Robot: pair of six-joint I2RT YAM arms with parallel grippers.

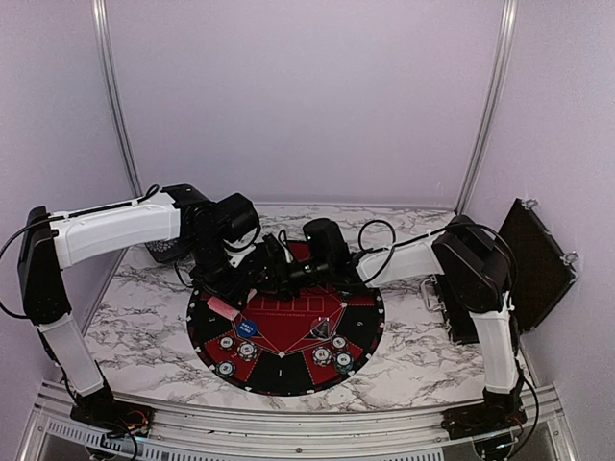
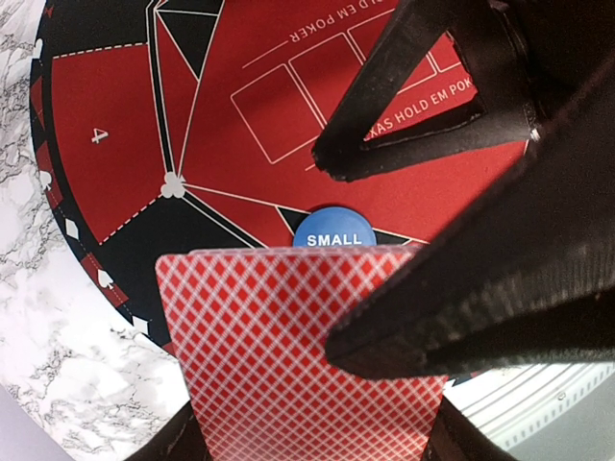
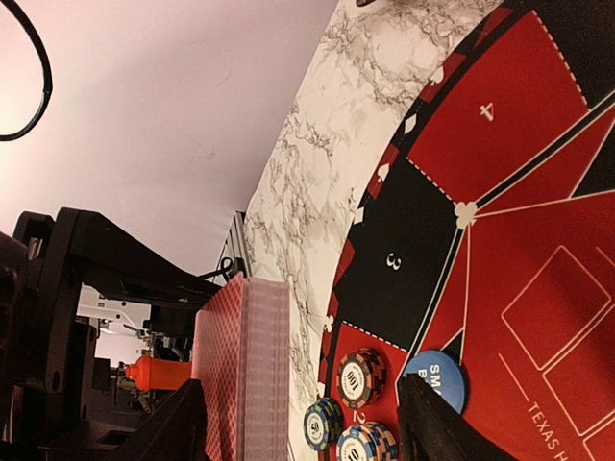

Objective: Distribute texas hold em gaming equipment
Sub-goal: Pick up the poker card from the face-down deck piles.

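My left gripper is shut on a deck of red-backed playing cards, held on edge over the left side of the round black-and-red mat. My right gripper is open, reaching in from the right. One of its fingers lies across the deck's top card and the other hangs above the mat. A blue SMALL marker lies on the mat. Striped poker chips sit in small stacks near the front rim, left and right.
A black box-shaped case leans at the right wall. A dark mesh basket sits behind the left arm. The marble table ends at a metal rail along the near edge. Enclosure walls stand close on all sides.
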